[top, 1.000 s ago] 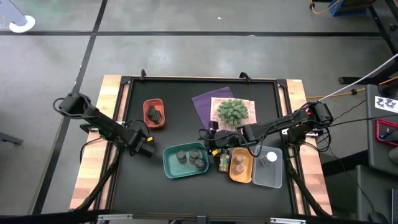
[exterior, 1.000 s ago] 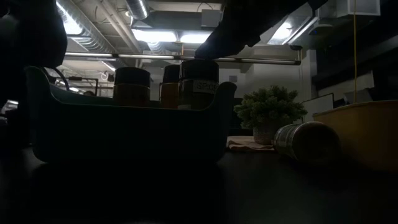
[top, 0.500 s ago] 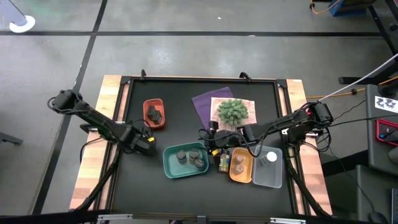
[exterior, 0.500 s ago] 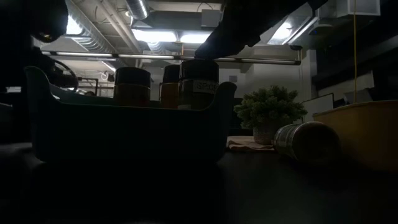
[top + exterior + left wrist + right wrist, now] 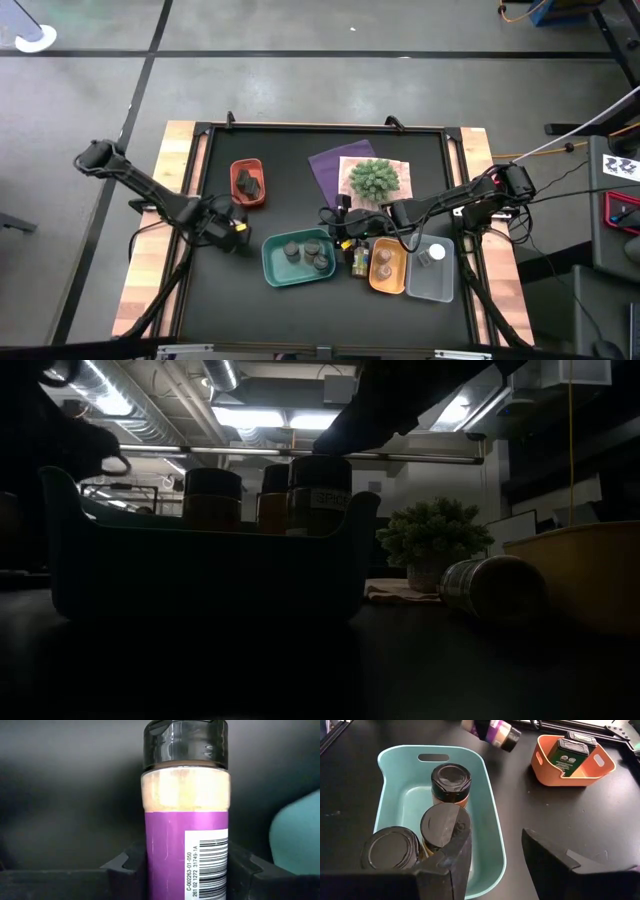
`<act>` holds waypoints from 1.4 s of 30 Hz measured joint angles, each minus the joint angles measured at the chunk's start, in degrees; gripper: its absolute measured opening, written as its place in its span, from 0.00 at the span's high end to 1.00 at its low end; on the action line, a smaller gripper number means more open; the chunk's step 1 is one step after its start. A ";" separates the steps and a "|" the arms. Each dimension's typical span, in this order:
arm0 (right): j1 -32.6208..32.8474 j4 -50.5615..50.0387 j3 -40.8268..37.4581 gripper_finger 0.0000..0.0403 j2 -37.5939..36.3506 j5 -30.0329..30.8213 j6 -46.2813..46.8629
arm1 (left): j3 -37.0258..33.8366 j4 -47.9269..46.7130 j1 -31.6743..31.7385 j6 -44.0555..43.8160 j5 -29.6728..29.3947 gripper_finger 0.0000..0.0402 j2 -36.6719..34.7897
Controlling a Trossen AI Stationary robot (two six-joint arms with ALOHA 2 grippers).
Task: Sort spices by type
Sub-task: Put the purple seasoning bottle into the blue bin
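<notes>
Clamped on the purple-labelled spice jar (image 5: 186,810) at mid-body by left gripper (image 5: 226,231); rigid, smooth, likely slippery. Right gripper (image 5: 495,862) parted wide, empty, over teal tray (image 5: 492,827).

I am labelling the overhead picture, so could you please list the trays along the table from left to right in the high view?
Red tray → teal tray → orange tray → clear tray.

Glossy black plastic cap (image 5: 185,744), smooth purple paper label (image 5: 175,855).
</notes>
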 joint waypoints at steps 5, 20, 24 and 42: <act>-0.01 0.00 0.02 0.57 0.00 0.02 -0.02 | 0.00 2.99 -4.40 -2.67 -0.05 0.62 -1.93; -0.01 5.95 0.00 0.57 0.01 0.52 0.00 | 0.00 30.46 -15.26 14.41 -28.08 0.60 -1.95; 0.00 12.32 0.00 0.57 0.28 0.52 0.00 | 0.00 38.19 -15.94 23.16 -36.11 0.60 0.28; -0.02 30.07 0.00 0.57 6.24 7.17 -0.06 | 0.00 77.42 -15.89 58.57 -47.89 0.59 24.61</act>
